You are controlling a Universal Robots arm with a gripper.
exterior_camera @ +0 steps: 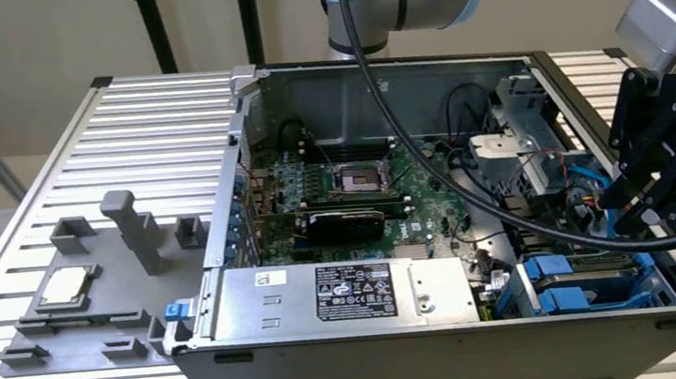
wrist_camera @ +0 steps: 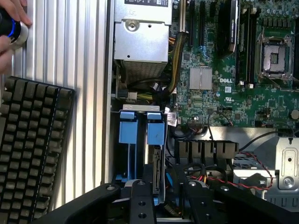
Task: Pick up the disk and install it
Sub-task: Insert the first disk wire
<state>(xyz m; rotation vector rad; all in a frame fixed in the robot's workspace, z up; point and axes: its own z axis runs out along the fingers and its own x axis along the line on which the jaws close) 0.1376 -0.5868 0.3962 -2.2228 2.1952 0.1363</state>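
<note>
The disk (wrist_camera: 157,170) stands on edge in the blue drive cage (exterior_camera: 539,305) at the front corner of the open computer case, on the exterior view's right. Its grey metal edge and connector face the wrist camera. Blue rail tabs (wrist_camera: 155,128) cap its end beside a matching tab (wrist_camera: 128,128) in the neighbouring slot. My gripper (wrist_camera: 163,198) hangs straight over the cage, and its black fingers (wrist_camera: 140,205) stand on either side of the disk's edge, closed against it. In the exterior view the gripper (exterior_camera: 649,218) hovers just above the cage, where a strip of the disk (exterior_camera: 600,262) shows between blue parts.
The power supply (exterior_camera: 349,292) lies next to the cage, with the motherboard (exterior_camera: 351,188) behind it. Thick black cables (exterior_camera: 490,202) sweep across the case toward the wrist. A grey fixture holding a small square chip (exterior_camera: 65,286) sits on the slatted table. A keyboard (wrist_camera: 32,149) and a person's hand (wrist_camera: 9,18) are beside the case.
</note>
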